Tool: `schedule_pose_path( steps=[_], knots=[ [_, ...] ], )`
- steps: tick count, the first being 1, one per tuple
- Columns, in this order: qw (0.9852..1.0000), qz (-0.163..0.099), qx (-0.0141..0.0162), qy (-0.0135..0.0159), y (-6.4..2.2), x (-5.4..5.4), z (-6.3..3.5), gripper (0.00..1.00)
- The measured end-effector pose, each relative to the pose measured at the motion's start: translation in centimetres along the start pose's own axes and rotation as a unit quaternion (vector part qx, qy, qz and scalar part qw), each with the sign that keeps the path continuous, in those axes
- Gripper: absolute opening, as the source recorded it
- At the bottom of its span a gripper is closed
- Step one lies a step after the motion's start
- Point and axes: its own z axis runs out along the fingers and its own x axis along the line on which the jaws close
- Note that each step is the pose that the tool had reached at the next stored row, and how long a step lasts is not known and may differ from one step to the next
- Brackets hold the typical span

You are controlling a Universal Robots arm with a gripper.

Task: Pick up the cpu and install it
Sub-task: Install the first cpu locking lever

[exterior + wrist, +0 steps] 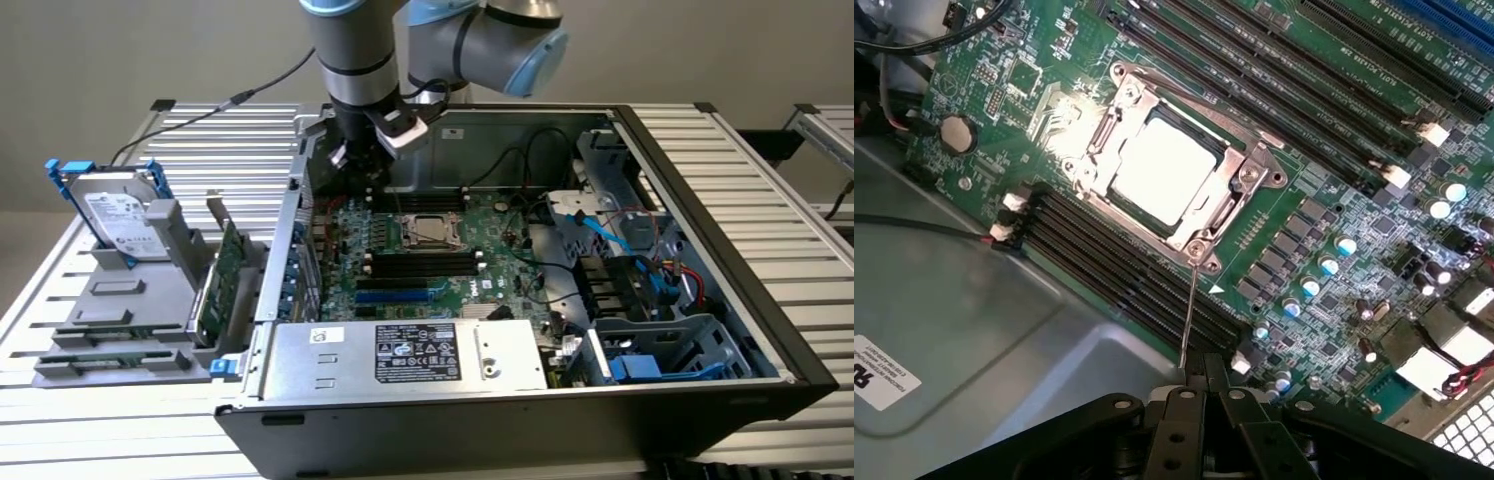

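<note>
My claw [1204,375] is pinched shut and empty, its tips at the free end of the thin socket lever [1188,315]; whether they touch it I cannot tell. The cpu [430,231] already lies in its socket, just above the middle of the exterior view. So I judge latching is the step in hand, which calls for steady, gentle pressure on that lever.

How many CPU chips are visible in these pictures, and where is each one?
1. The cpu lies in its socket on the motherboard, inside the open computer case. Others could be hidden behind the arm.
</note>
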Motion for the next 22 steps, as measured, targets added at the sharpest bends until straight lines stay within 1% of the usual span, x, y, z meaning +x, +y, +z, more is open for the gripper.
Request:
schedule_pose_path(
  steps=[1,2,6,9,11,14,17,20,22],
  knots=[
    [1.0000,0.002,-0.0001,0.0032,0.00,0.00,0.00,0.11],
    [1.0000,0.005,-0.0014,0.0057,0.00,0.01,0.00,0.11],
    [0.9998,0.014,-0.0054,0.0101,0.03,0.04,0.00,0.11],
    [0.9996,0.021,-0.0092,0.0141,0.05,0.08,0.01,0.11],
    [0.9995,0.025,-0.0126,0.0167,0.06,0.10,0.01,0.11],
    [0.9991,0.031,-0.0192,0.0216,0.07,0.13,0.02,0.11],
    [0.9986,0.036,-0.0252,0.0275,0.08,0.17,0.04,0.11],
    [0.9982,0.040,-0.0304,0.0339,0.10,0.25,0.07,0.11],
    [0.9977,0.045,-0.0338,0.0376,0.11,0.26,0.07,0.11]
  ],
)
